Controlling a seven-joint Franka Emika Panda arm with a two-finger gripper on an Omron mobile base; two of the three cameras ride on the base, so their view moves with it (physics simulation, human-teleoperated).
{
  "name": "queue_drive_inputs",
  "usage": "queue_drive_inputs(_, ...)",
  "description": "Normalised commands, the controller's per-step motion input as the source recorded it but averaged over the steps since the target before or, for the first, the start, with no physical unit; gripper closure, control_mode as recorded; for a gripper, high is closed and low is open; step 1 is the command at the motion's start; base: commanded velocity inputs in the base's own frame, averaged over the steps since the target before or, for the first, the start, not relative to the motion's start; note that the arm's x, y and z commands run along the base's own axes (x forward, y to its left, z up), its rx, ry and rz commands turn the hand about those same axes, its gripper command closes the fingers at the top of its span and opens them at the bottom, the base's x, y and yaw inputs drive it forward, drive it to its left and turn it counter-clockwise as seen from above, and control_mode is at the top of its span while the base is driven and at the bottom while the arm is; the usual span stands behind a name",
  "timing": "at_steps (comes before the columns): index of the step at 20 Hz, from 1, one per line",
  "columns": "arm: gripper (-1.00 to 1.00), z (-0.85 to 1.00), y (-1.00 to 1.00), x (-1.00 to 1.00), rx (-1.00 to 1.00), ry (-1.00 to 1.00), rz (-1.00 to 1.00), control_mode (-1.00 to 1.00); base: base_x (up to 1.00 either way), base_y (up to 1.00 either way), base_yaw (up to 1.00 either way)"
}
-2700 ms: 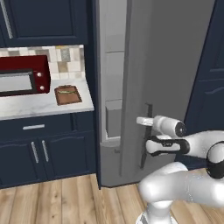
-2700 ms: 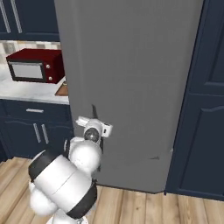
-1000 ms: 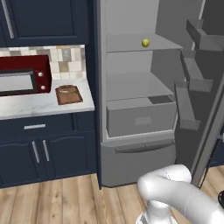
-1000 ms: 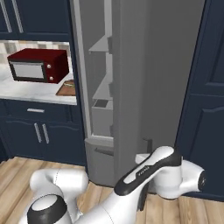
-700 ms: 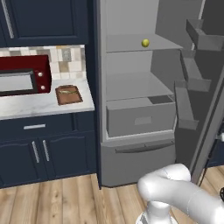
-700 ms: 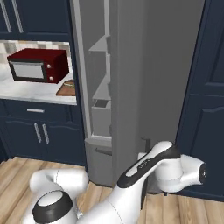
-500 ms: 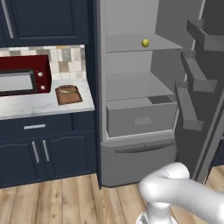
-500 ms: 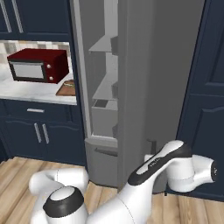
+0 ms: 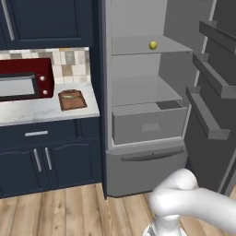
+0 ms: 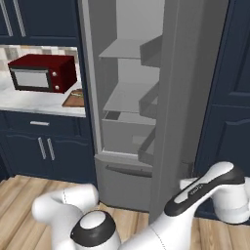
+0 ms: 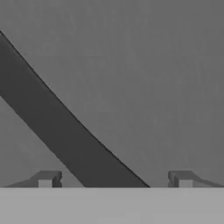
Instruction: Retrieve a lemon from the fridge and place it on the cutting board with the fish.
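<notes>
**Lemon on the upper fridge shelf, claw wide**

You'll find the lemon (image 9: 153,45) resting on the upper shelf of the fridge (image 9: 147,124), whose door (image 9: 216,92) stands swung open. Your gripper (image 11: 114,178) has its fingers spread wide, gripping nothing, facing a grey surface with a dark handle (image 11: 61,127) running between them. The cutting board (image 9: 72,99) with the fish (image 9: 71,95) lies on the counter (image 9: 41,110) beside the microwave (image 9: 23,79).

Evenly and softly lit throughout, no visible light source, no glare. Flat rendered shading, faint shadows only under the fridge (image 9: 138,92) shelves and beneath the cabinets (image 9: 50,23) at left. Slightly soft and low in detail, edges a little blurred. Hand view dim grey, grainy, with one dark diagonal band. No edge distortion.
</notes>
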Motion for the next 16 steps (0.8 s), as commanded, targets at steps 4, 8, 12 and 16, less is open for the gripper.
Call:
queue_drive_inputs(4, -1.00, 0.24, -0.18, -0.26, 0.00, -0.24, 0.14, -1.00, 0.00, 0.00, 0.00)
queue_drive_inputs(8, -1.00, 0.26, -0.14, -0.23, -0.03, -0.28, 0.03, -1.00, 0.00, 0.00, 0.00)
queue_drive_inputs(12, -1.00, 0.62, 0.01, -0.65, -0.18, -0.06, -0.05, -1.00, 0.00, 0.00, 0.00)
queue_drive_inputs(16, -1.00, 0.68, 0.25, -0.85, -0.46, 0.00, -0.18, -1.00, 0.00, 0.00, 0.00)
